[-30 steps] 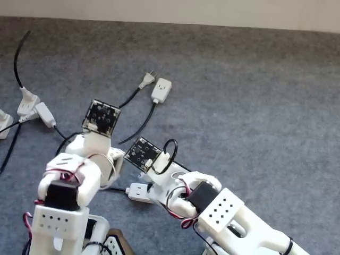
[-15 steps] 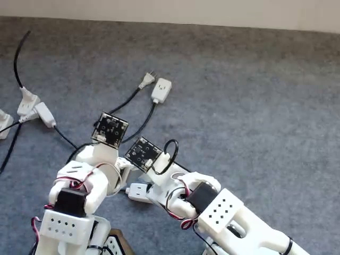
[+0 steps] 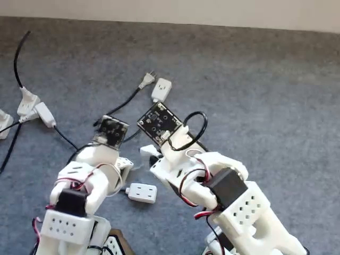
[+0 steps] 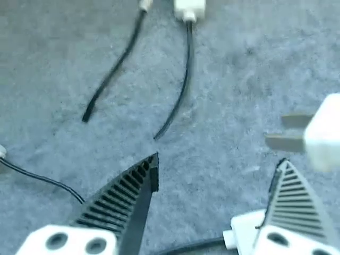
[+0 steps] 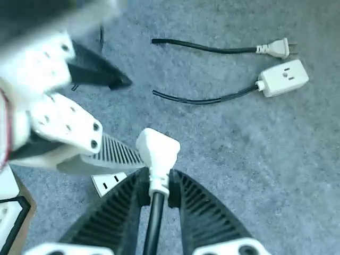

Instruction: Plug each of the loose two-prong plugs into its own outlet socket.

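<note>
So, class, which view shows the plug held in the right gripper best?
The right wrist view: the plug shows centred, clamped in the right gripper. The left wrist view catches its prongs at the edge; the high view, a white corner between the arms.

The plug (image 5: 157, 151) and outlet socket (image 5: 284, 77) are white, cords (image 5: 207, 99) black, carpet (image 3: 265, 79) grey.
</note>
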### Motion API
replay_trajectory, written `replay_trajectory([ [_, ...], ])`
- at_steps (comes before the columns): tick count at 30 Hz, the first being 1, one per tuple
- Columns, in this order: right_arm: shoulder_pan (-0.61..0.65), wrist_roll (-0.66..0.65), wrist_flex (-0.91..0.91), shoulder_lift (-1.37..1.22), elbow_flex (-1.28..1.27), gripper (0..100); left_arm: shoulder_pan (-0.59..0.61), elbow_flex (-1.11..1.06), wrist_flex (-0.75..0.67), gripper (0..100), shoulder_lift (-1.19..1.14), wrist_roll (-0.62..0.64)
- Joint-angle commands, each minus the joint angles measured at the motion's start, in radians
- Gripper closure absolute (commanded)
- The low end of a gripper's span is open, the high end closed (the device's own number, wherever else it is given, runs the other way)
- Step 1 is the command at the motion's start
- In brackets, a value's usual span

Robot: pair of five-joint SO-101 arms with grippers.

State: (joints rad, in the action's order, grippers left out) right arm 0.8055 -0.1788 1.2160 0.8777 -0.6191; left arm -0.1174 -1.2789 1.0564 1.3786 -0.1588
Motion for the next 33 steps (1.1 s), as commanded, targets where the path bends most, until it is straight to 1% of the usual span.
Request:
replay_trajectory([
  [1, -0.013, -0.012, -0.001, -0.096, 0.056, 99.3, -0.005, 0.005, -0.008, 67, 0.008, -0.008],
  [6, -0.019, -0.014, 0.005, -0.147, 0.030, 99.3, 0.019, 0.012, -0.008, 67, 0.016, -0.009],
  [8, -0.019, -0.015, -0.001, -0.147, -0.019, 99.3, 0.071, 0.025, -0.015, 67, 0.018, -0.009],
  [11, -0.015, -0.060, -0.018, -0.147, -0.068, 99.3, 0.166, 0.051, -0.032, 67, 0.016, -0.006],
  [13, -0.010, -0.077, -0.021, -0.147, -0.085, 99.3, 0.173, 0.041, -0.055, 67, 0.013, -0.005],
  [19, 0.090, -0.069, -0.016, -0.147, -0.094, 99.3, 0.170, 0.022, -0.097, 67, 0.010, -0.005],
  [22, 0.120, -0.069, -0.016, -0.147, -0.090, 99.3, 0.134, 0.018, -0.097, 67, 0.008, -0.005],
  [25, 0.124, -0.069, -0.015, -0.147, -0.084, 99.3, 0.062, -0.016, -0.095, 67, 0.008, -0.003],
  [30, 0.013, -0.069, 0.025, -0.157, 0.030, 99.3, -0.047, -0.035, -0.069, 67, 0.008, -0.008],
  [33, -0.054, -0.069, 0.065, -0.157, 0.105, 99.3, -0.085, -0.033, -0.049, 67, 0.008, -0.008],
])
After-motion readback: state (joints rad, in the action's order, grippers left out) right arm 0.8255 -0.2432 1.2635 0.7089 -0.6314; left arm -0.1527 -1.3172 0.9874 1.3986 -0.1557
